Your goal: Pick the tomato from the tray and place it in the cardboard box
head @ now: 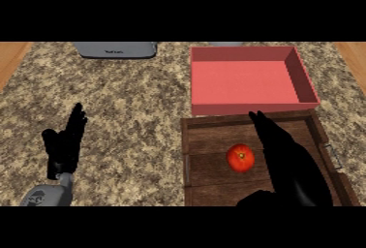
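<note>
The tomato (241,158) sits mid-tray (207,140), round, with no long axis. It lies just at 9 o'clock of the nearer right hand (293,169), whose fingers (268,131) are straight and hold nothing. The box (247,109) lies at 12 o'clock. The left hand (66,143) rests open, well apart.

Red tomato (241,158) on wooden tray (207,184)

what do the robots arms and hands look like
Both hands are plain black, with long slim fingers and a thumb. The left hand joins a rounded light grey forearm. The right hand shows no forearm in this view. No cables show.
</note>
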Motion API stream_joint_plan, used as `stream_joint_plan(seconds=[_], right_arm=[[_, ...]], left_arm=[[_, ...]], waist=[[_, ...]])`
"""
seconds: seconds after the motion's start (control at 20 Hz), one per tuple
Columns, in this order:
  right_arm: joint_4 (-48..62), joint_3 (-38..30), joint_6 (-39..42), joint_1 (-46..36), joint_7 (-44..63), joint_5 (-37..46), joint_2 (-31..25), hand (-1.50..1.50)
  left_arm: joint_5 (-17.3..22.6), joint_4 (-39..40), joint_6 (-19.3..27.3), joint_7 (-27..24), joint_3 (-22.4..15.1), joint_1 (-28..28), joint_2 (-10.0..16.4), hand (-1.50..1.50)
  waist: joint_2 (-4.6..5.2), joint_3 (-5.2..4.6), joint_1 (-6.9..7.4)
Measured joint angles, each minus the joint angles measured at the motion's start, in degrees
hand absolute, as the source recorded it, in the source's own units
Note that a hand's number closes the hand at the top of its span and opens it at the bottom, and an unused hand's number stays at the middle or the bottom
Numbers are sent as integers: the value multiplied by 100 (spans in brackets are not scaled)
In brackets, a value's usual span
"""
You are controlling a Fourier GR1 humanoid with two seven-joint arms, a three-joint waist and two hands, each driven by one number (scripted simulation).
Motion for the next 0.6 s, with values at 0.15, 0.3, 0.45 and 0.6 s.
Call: stream_joint_plan(seconds=[0.15,0.3,0.45,0.6], right_arm=[[220,33,51,-46,6,156,171,-150],[428,99,84,-94,51,331,423,-150],[647,57,139,-180,65,469,626,-150],[717,30,213,-185,75,586,811,-150]], left_arm=[[0,-77,1,26,13,42,-23,0],[-83,-151,121,109,-34,30,-110,0],[-87,-133,89,56,-20,75,-135,0],[-81,-175,27,80,26,101,-71,0]], waist=[[-2,1,-4],[-4,2,-11],[-2,1,-14],[-6,2,-24]])
